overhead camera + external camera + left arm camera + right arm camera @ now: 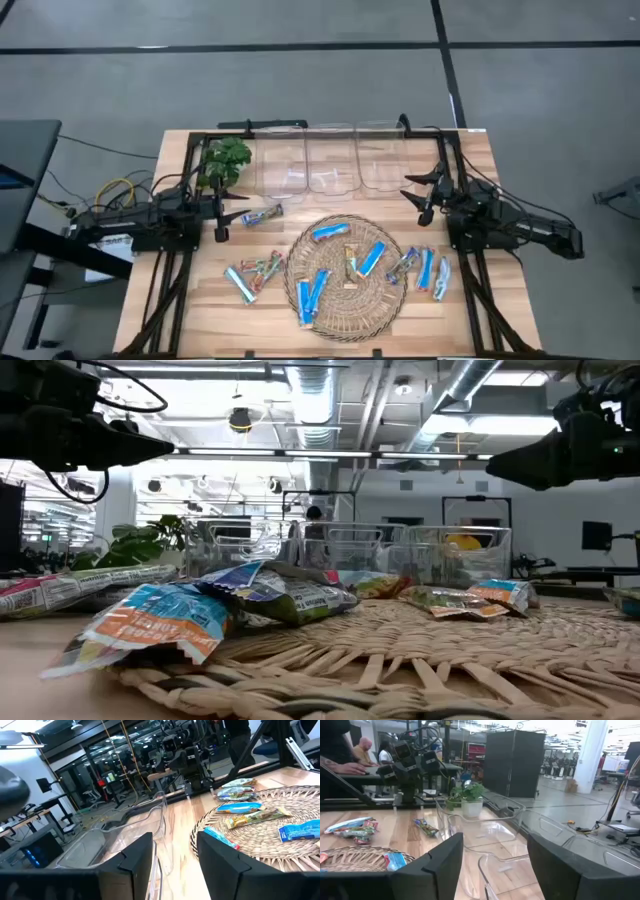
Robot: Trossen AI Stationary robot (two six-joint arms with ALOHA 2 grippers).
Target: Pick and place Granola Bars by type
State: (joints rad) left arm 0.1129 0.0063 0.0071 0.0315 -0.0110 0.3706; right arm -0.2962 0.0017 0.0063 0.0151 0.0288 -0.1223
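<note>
Only right wrist view shows people seated.

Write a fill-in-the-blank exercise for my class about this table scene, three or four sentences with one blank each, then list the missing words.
1. The clear bins behind the woven mat number ____.
2. The potted plant stands on the same side of the table as the ____ gripper.
3. The left gripper and the right gripper both have their fingers ____.
4. One granola bar lies apart from the rest, near the ____ gripper.

Missing words: three; left; open; left
</note>
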